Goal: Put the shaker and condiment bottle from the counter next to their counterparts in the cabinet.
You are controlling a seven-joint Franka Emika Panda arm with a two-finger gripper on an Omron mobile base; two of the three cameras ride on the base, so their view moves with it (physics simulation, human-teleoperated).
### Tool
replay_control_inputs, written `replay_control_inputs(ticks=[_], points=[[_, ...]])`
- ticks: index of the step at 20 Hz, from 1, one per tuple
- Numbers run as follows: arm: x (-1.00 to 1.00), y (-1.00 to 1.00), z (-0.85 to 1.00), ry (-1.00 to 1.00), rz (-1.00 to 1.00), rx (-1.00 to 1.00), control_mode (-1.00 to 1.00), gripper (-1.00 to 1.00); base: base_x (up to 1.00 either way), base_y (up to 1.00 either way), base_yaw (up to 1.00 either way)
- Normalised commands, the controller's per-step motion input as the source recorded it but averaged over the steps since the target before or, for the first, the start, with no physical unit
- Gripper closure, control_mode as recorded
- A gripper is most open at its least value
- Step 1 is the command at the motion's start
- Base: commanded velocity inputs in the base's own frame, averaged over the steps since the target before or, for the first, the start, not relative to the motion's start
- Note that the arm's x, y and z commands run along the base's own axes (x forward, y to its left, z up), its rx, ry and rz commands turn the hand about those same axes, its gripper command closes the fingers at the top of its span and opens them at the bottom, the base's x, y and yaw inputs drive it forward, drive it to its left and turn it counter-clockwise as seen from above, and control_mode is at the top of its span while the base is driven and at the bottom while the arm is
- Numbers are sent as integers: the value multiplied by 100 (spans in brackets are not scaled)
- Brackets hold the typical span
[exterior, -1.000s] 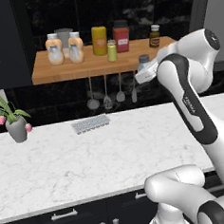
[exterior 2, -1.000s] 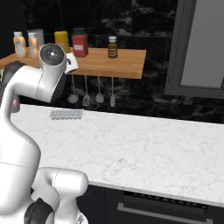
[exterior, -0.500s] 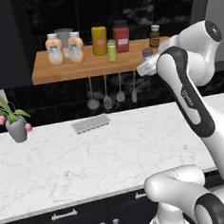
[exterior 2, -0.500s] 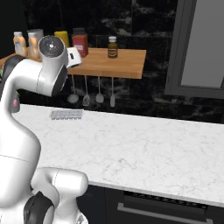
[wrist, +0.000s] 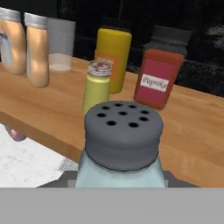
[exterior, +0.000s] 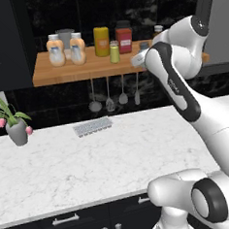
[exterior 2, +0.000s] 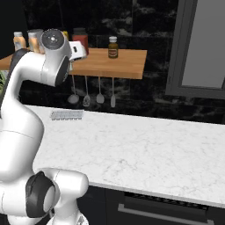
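1. Left base view: the cabinet (exterior: 60, 74) shelf carries two orange condiment bottles (exterior: 56, 50) at its left end, side by side, with one grey tumbler (exterior: 65, 36) behind them. To their right stand one tall yellow canister (exterior: 101, 41), one yellow-green shaker (exterior: 114, 52) in front of it, and one red paprika jar (exterior: 124, 37). The arm reaches up to the shelf's right part, just right of the red jar; the hand itself is partly visible just left of the wrist. Four utensils (exterior: 108, 96) hang under the shelf. On the counter (exterior: 91, 162) below lie one grey tray (exterior: 92, 126) and, at the far left, one flower vase (exterior: 16, 131).

2. Right base view: the white hand (exterior 2: 77, 49) sits at shelf height, just in front of the red jar. One small brown jar (exterior 2: 113, 47) stands alone to the right of the hand, well apart from the other containers. The counter below bears the one grey tray.

3. Hand view: the shaker (wrist: 120, 148), pale teal with a dark perforated cap, sits close between the fingers, gripped by the hand, above the shelf's front edge. The yellow-green shaker stands just beyond it, with the yellow canister and red jar behind, and the two orange bottles and the tumbler far to the left of it.
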Motion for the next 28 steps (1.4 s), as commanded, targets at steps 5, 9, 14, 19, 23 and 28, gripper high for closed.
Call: replay_control_inputs(ticks=[5,9,14,19,23,28], points=[[30,0,5,0,-5,3,-100,100,0,0,0],[22,0,2,0,-6,4,-100,100,0,0,0],[18,0,0,0,-6,3,-100,100,0,0,0],[16,0,0,0,-3,4,-100,100,0,0,0],[25,0,0,0,0,8,-100,100,0,0,0],[26,0,-10,0,0,7,-100,100,0,0,0]])
